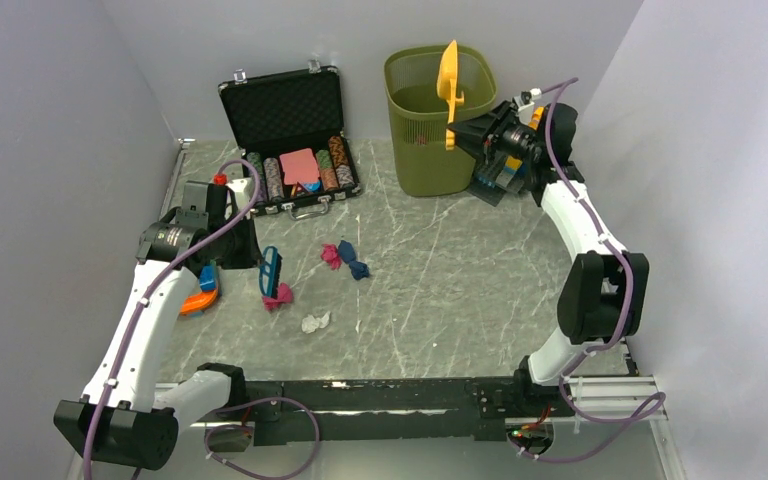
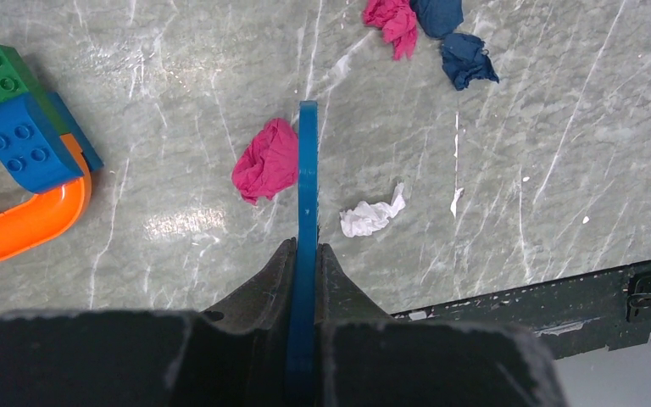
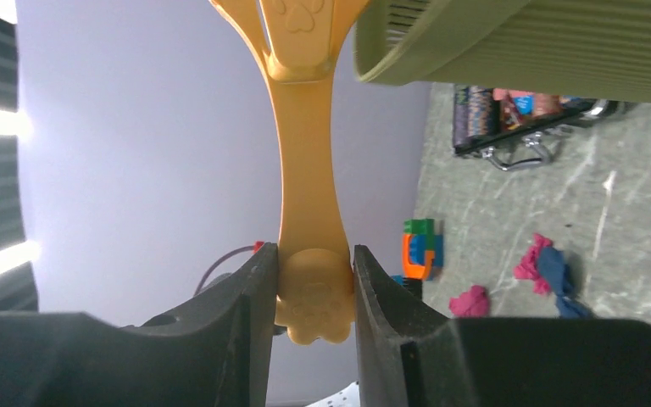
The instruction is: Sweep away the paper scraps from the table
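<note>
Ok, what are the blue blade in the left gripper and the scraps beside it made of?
The blue blade in the left gripper looks like hard plastic: smooth, uniform colour, thin rigid edge. The pink scrap and white scrap look like crumpled paper: matte, sharply creased, though tissue is possible.

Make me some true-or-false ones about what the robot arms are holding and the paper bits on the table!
1. The left gripper is shut on a flat blue tool. True.
2. The right gripper is empty. False: it grips an orange scoop by its handle.
3. A pink scrap lies right beside the blue tool. True.
4. Every paper scrap is gone. False: a white scrap and navy scraps lie on the table too.
5. The chip case is closed. False: its lid stands open.
</note>
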### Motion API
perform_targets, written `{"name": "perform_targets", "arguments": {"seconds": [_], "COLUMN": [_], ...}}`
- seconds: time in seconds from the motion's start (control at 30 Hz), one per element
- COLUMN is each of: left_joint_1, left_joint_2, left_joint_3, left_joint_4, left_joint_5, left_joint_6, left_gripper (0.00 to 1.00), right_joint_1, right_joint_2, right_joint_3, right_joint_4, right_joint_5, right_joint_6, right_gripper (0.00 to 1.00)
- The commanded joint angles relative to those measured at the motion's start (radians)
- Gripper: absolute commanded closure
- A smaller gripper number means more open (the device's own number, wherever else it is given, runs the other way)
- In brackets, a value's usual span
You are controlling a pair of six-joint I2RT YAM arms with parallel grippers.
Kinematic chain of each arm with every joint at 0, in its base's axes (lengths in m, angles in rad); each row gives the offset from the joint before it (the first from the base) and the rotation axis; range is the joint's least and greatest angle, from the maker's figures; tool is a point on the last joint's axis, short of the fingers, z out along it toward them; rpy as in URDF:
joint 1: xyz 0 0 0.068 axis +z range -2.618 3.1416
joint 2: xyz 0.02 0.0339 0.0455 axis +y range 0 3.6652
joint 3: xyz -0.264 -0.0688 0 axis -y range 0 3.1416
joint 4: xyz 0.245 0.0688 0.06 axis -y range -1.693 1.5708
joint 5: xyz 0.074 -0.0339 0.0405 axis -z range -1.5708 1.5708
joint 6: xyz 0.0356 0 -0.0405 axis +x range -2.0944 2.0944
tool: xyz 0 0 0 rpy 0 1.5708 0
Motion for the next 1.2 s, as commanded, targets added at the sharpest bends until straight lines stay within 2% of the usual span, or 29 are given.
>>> {"name": "perform_targets", "arguments": {"seconds": [0.0, 0.2, 0.57, 0.7, 0.8, 0.9, 0.97, 1.07, 1.17], "left_joint_1": [0.007, 0.006, 0.005, 0.006, 0.005, 0.005, 0.005, 0.005, 0.005], "left_joint_2": [-0.015, -0.010, 0.002, 0.008, 0.010, 0.012, 0.015, 0.028, 0.041], "left_joint_3": [-0.009, -0.010, -0.004, -0.001, 0.005, 0.010, 0.009, 0.007, 0.009], "left_joint_4": [0.040, 0.042, 0.046, 0.047, 0.047, 0.051, 0.057, 0.067, 0.077], "left_joint_5": [0.031, 0.037, 0.047, 0.053, 0.054, 0.054, 0.056, 0.065, 0.085], "left_joint_6": [0.006, 0.004, 0.004, 0.007, 0.011, 0.010, 0.010, 0.005, -0.003], "left_gripper": [1.00, 1.00, 1.00, 1.00, 1.00, 1.00, 1.00, 1.00, 1.00], "right_joint_1": [-0.006, -0.006, -0.006, -0.006, -0.006, 0.020, 0.062, 0.166, 0.341], "right_joint_2": [-0.044, -0.041, -0.026, -0.016, -0.010, 0.008, 0.006, -0.010, -0.064], "right_joint_3": [0.089, 0.132, -0.097, -0.036, 0.147, 0.403, 0.503, 0.578, 0.555], "right_joint_4": [0.123, 0.118, 0.295, 0.248, -0.028, -0.418, -0.628, -0.868, -0.962], "right_joint_5": [-0.086, -0.109, -0.090, -0.105, -0.114, -0.083, -0.013, 0.205, 0.507], "right_joint_6": [0.080, 0.084, 0.201, 0.158, -0.046, -0.431, -0.662, -0.952, -1.116], "right_gripper": [1.00, 1.00, 1.00, 1.00, 1.00, 1.00, 1.00, 1.00, 1.00]}}
